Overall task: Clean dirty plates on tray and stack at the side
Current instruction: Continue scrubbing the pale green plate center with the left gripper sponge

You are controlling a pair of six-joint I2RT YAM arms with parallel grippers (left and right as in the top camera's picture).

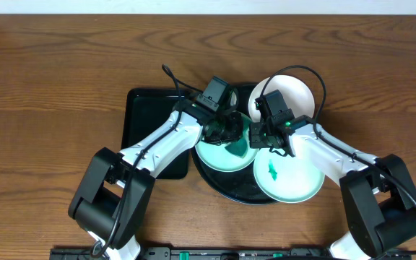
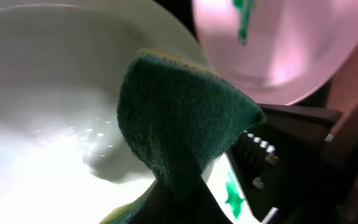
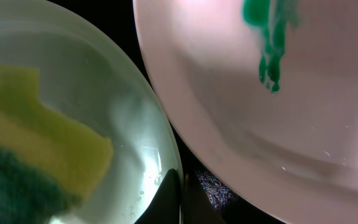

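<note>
three plates (image 1: 303,189) are at the round tray (image 1: 233,188): a left plate (image 1: 209,157), a smeared plate (image 1: 295,173) at front right with a green streak (image 1: 271,171), and a back plate (image 1: 293,92) over the far rim. the left pincer (image 1: 228,136) is clamped on a green-and-yellow sponge (image 2: 179,124) pressed into the left plate. the right pincer (image 1: 269,135) sits at that plate's rim, between the two front plates; whether it grips i cannot tell. a rectangular tray (image 1: 146,126) lies just left on the table (image 1: 49,72).
</note>
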